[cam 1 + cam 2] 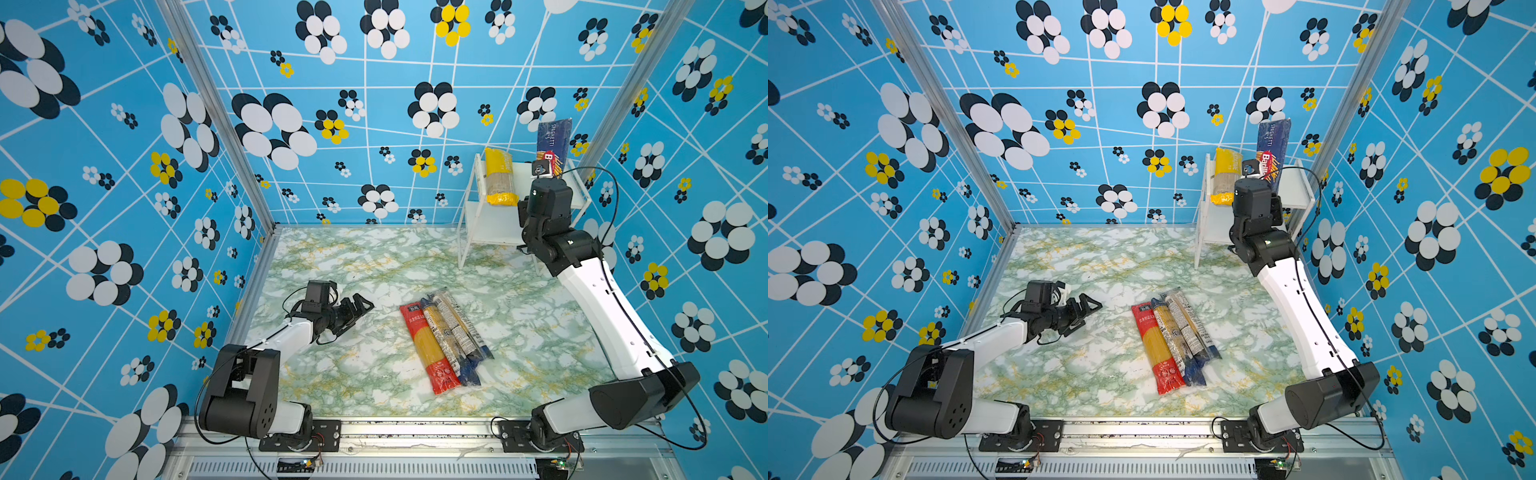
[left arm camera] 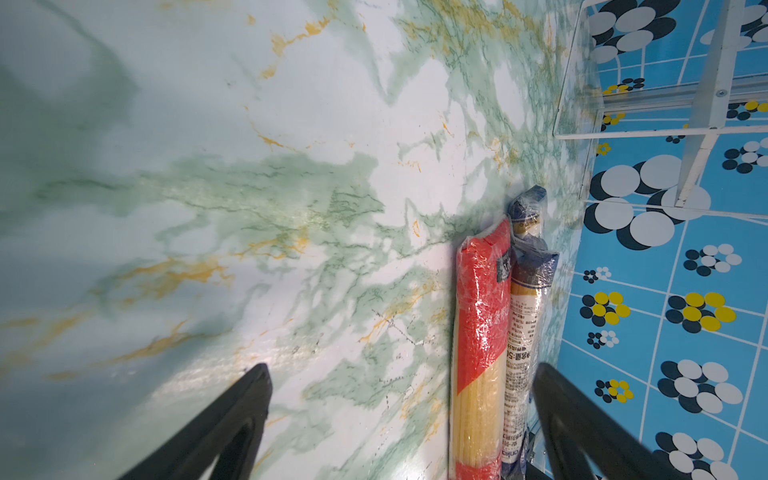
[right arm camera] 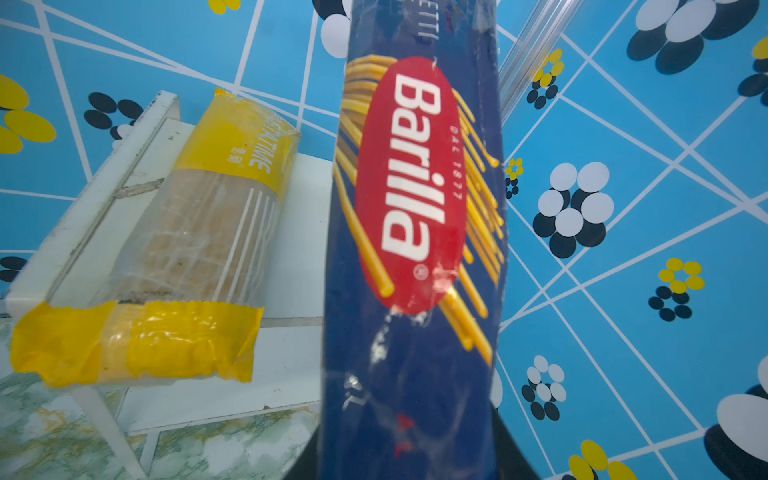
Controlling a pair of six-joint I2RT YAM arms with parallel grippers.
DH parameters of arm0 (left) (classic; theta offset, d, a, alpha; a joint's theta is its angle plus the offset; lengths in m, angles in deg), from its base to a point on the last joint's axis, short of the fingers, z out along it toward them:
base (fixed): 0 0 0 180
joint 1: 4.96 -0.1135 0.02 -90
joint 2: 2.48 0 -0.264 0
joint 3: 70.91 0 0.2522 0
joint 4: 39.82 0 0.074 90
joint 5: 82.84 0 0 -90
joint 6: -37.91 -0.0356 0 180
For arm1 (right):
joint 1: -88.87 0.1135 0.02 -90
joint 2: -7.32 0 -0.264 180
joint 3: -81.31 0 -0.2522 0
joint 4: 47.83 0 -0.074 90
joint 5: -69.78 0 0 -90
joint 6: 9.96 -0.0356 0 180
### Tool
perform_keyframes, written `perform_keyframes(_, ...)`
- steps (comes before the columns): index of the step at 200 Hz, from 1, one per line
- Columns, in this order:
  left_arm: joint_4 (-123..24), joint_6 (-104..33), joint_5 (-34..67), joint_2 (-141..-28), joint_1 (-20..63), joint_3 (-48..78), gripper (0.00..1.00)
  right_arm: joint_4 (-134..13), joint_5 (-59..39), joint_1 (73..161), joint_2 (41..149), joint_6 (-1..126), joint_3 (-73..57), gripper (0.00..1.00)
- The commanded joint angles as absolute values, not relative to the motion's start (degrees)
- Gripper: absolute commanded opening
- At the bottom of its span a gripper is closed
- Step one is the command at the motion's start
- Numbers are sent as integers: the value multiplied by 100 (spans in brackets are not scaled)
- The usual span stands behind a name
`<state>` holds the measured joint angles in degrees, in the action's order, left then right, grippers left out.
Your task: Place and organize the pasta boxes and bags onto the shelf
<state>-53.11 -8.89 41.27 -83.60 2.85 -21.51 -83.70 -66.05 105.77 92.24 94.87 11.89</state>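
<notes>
On shelf (image 1: pixel 492 228) one pack (image 1: pixel 500 176), tabletop (image 1: pixel 353 257) three, right hand (image 3: pixel 409 453) pinching Barilla (image 3: pixel 411 187), left hand (image 1: pixel 361 316) spread.

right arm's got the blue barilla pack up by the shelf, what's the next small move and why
Probably tilt the Barilla pack down flat onto the top board of the shelf, beside the yellow pack. The right tool holds it nearly upright at that board's bare side, where the yellow pack leaves room.

Glossy plastic Barilla pack (image 3: pixel 415 365), perhaps laminate tabletop (image 1: pixel 374 257)
</notes>
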Motion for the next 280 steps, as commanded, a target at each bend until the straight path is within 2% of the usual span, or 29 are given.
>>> perform_keyframes(1, -5244, -1034, 4197, -8458, 235, -2029, 99, -7414, -6910, 10535, 9134, 9524, 1448, 0)
perform_keyframes(196, -5204, -1016, 4196, -8519, 233, -2050, 99, -8554, -6889, 10379, 9665, 9239, 2209, 0)
perform_keyframes(280, -5197, -1017, 4183, -8504, 230, -2071, 99, -8924, -6450, 10205, 9790, 8853, 2511, 0)
